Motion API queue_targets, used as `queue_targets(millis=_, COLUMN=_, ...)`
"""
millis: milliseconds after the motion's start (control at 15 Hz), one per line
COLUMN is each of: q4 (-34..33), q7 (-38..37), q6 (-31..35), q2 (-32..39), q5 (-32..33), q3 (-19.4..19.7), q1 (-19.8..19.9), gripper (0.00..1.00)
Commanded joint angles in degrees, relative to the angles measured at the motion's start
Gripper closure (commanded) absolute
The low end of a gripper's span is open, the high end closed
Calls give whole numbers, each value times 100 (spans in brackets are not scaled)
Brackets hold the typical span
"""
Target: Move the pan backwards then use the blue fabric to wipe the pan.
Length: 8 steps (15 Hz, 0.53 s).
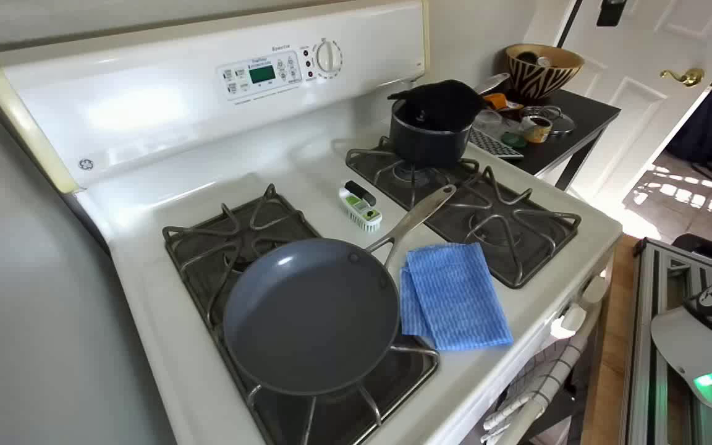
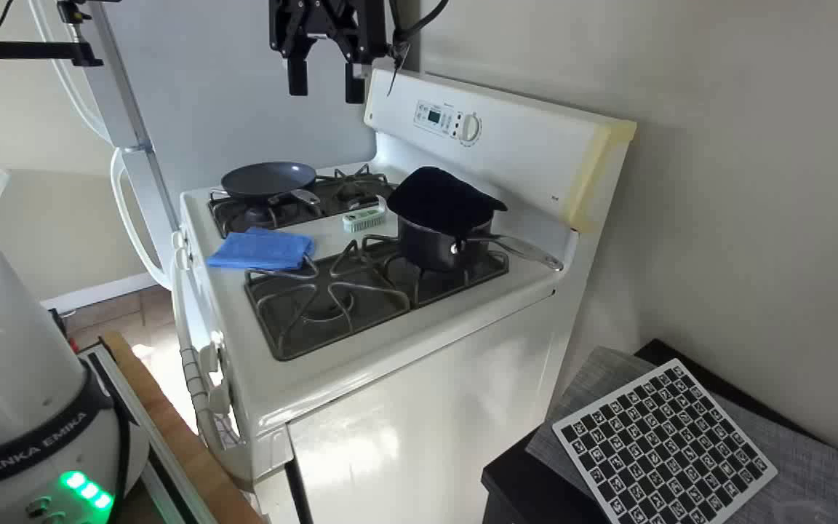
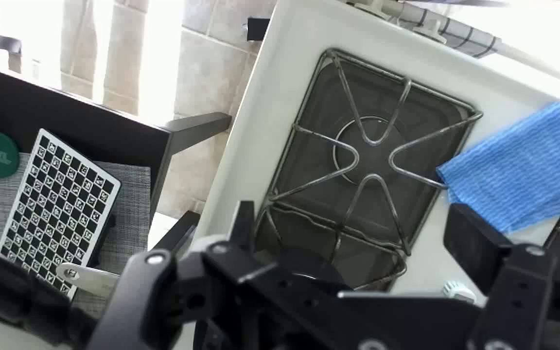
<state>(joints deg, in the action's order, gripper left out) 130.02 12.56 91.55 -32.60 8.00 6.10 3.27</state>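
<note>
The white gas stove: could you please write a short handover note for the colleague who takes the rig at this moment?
Black two-fingered tool: open, holding nothing, raised high above the stove.
Grey-blue shallow round frying pan: on its dark metal grate, nearer the front end.
Bright-blue folded fabric cloth: lying on the stove beside the pan.
Done: apparently nothing yet.
Left: move the pan backwards, then pick up the cloth and wipe the pan.
</note>
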Motion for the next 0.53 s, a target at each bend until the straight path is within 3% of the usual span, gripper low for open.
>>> queue_targets(millis=0, q4=-17, q7=-13, q6=-19, q2=4, q5=10, q3=25, q1=-34, gripper=0)
queue_targets(millis=333, q4=-17, q7=-13, q6=-19, q2=4, q5=10, q3=25, q1=-34, gripper=0)
queue_targets(millis=467, q4=97, q7=-13, q6=364, q2=160, q5=6, q3=-77, q1=-150, gripper=0)
